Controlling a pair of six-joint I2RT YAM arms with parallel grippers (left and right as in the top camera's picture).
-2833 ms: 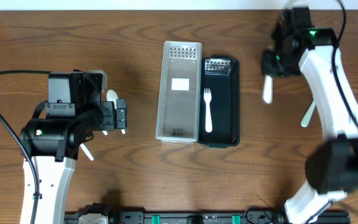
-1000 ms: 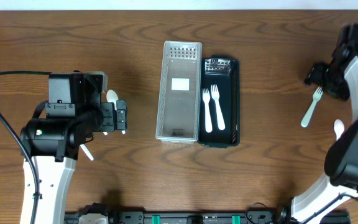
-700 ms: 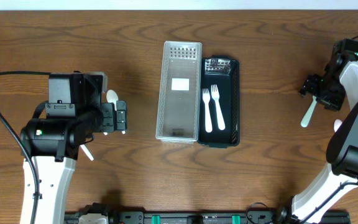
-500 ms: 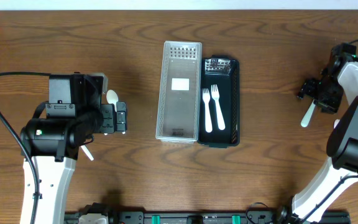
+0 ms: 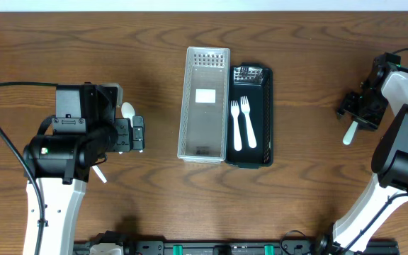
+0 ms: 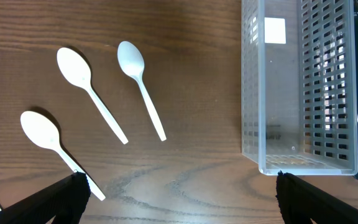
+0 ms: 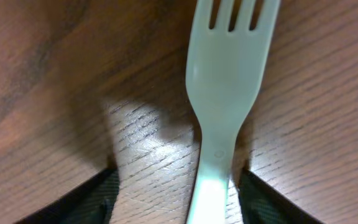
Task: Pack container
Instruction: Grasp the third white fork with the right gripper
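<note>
A clear slotted container [image 5: 204,103] lies mid-table with a black tray [image 5: 264,120] against its right side; two white forks [image 5: 241,124] lie in the tray. Another white fork [image 7: 229,74] lies on the wood at far right, also visible as the fork [image 5: 348,133] from overhead. My right gripper [image 5: 357,113] is down over it, fingers [image 7: 89,199] straddling the handle, with a gap still showing on the left side. My left gripper [image 6: 179,208] hangs wide open above bare wood, holding nothing. Several white spoons [image 6: 82,71] lie left of the container [image 6: 300,87].
One spoon bowl [image 5: 127,108] shows beside the left arm in the overhead view. The right arm's links run down the table's right edge. Bare wood lies between the tray and the right gripper.
A second fork has been placed in the black tray. The right gripper then moved to the far right, came down over the loose fork, and its jaws narrowed. The left arm has stayed still.
</note>
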